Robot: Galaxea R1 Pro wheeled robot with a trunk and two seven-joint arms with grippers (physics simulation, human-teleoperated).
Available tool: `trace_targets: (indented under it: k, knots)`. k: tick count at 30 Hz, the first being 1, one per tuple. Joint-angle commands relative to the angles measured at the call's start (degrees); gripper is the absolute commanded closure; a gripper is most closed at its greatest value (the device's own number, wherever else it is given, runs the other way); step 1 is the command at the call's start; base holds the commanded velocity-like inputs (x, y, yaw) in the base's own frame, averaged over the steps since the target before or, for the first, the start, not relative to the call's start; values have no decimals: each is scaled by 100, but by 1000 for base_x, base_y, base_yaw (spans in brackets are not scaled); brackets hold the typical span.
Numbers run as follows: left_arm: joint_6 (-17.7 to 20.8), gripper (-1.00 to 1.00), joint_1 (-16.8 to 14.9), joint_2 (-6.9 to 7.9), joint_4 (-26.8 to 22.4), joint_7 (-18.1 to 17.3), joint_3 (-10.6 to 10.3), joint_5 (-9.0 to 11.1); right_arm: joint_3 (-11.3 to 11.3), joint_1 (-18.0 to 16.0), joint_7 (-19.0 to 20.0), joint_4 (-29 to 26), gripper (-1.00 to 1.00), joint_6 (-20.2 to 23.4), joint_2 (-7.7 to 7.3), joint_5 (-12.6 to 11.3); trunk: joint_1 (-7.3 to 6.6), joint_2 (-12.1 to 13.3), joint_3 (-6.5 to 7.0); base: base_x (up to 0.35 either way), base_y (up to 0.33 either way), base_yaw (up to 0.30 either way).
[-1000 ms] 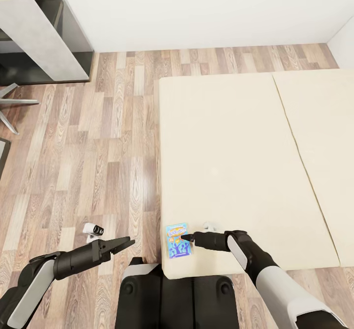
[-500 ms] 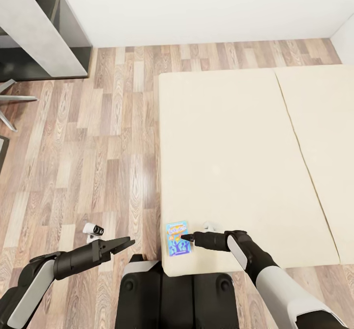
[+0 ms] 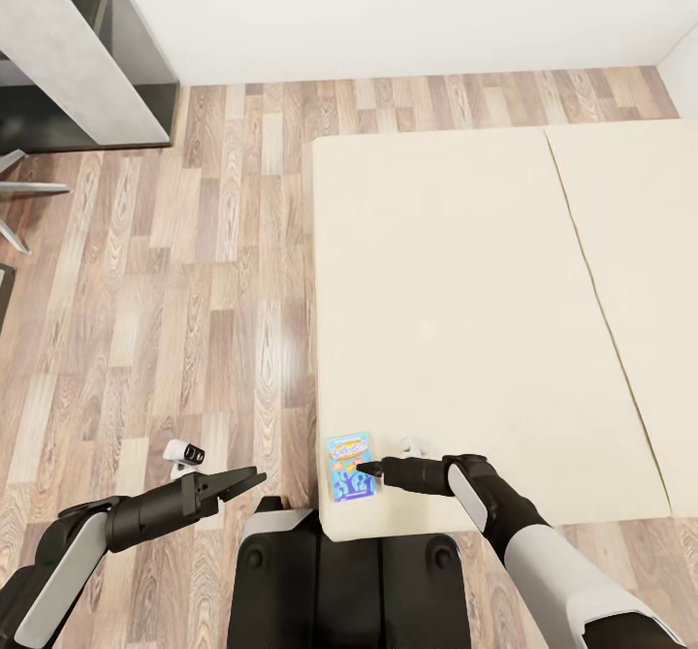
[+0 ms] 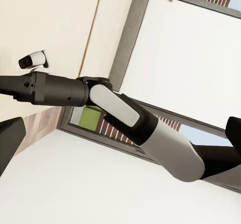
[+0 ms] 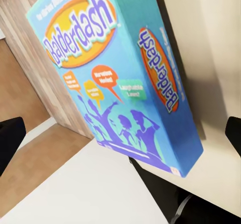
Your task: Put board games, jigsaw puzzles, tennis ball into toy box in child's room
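Early days I'd say: right gripper [image 3: 368, 470] sits open at the Balderdash board game [image 3: 349, 469] near the bed [image 3: 465, 319] corner, nothing boxed yet.

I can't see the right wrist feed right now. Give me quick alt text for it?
A blue Balderdash board game box lies on the cream bed close in front of the camera, between the right gripper's open jaws. Wood floor shows beyond the box.
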Motion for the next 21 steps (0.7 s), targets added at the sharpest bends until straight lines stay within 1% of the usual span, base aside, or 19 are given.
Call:
trace_targets:
  k: [1, 5, 7, 12, 21]
  knots:
    - [25, -100, -1, 3, 0, -4, -4, 17, 9, -1, -8, -5, -100, 36, 0, -34, 3, -9, -7, 0, 0, 0]
    - [25, -100, -1, 3, -1, -4, -3, 18, 15, -1, -15, -5, -100, 29, 18, -14, 3, -9, -11, 0, 0, 0]
    - [25, -100, -3, 3, -2, -4, -2, 18, 34, -1, -39, -5, -100, 13, 69, 15, 3, -9, -12, 0, 0, 0]
    - [25, -100, -2, 3, 0, -4, -2, 17, 47, 0, -71, -5, -100, 8, 117, 29, 3, -9, -13, 0, 0, 0]
    - [25, -100, -2, 3, -2, -4, -2, 18, 52, -48, -92, -5, -100, 11, 270, 41, 3, -9, -13, 0, 0, 0]
